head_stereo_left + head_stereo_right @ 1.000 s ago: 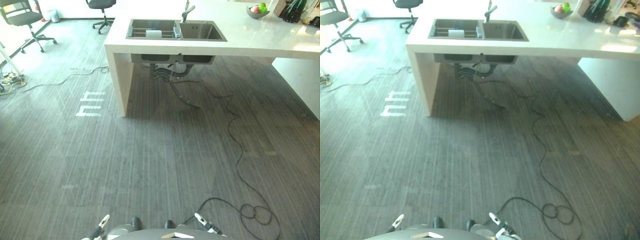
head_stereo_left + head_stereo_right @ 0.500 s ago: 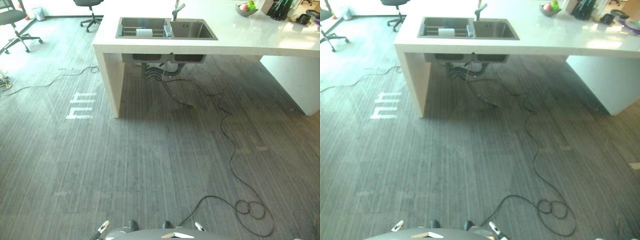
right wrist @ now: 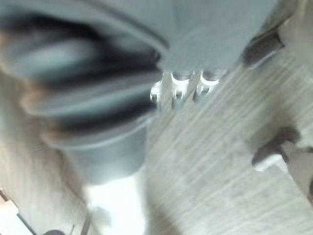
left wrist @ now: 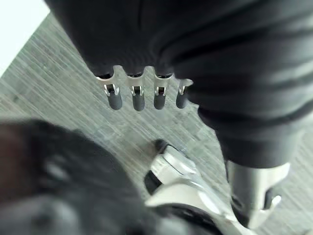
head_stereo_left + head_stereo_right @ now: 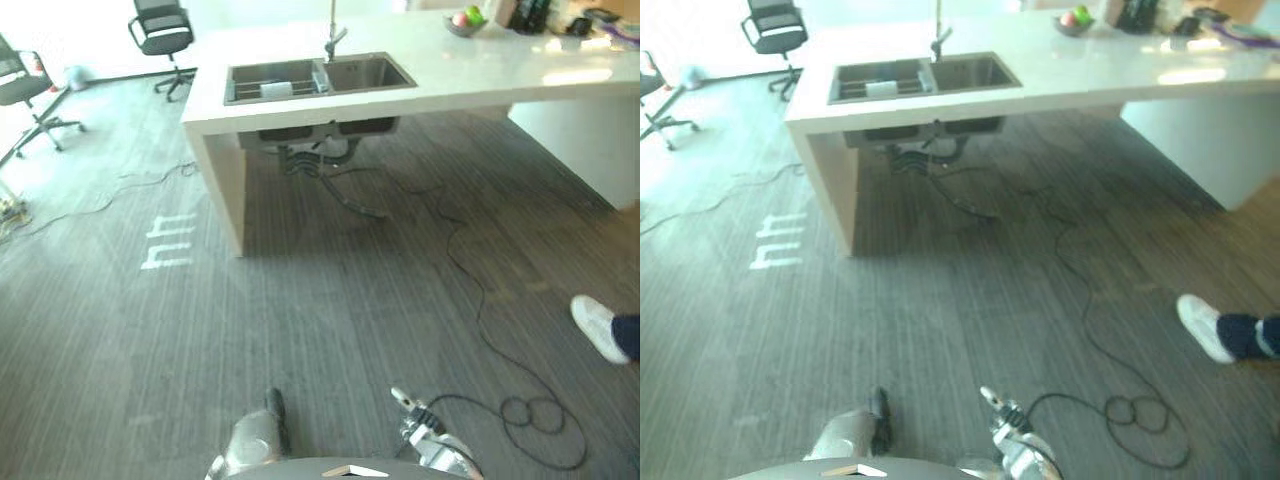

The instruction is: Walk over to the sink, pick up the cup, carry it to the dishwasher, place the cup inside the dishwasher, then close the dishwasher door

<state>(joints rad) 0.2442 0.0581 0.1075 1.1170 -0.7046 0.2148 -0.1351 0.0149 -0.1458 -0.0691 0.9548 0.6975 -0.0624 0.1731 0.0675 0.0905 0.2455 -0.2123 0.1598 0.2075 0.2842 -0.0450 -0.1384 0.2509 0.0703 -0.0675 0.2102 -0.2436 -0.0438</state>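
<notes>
The pale cup (image 5: 277,89) sat in the left bowl of the sink (image 5: 368,72), far across the floor (image 5: 300,300). The left hand (image 4: 138,98) and right hand (image 3: 178,88) hung with loose fingers, holding nothing

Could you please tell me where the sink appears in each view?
Left eye view: sink upper centre, set in the counter.
Right eye view: upper left of centre.
Left wrist view: faces floor instead.
Right wrist view: likewise floor.
Shared landmark: the faucet between its basins.
</notes>
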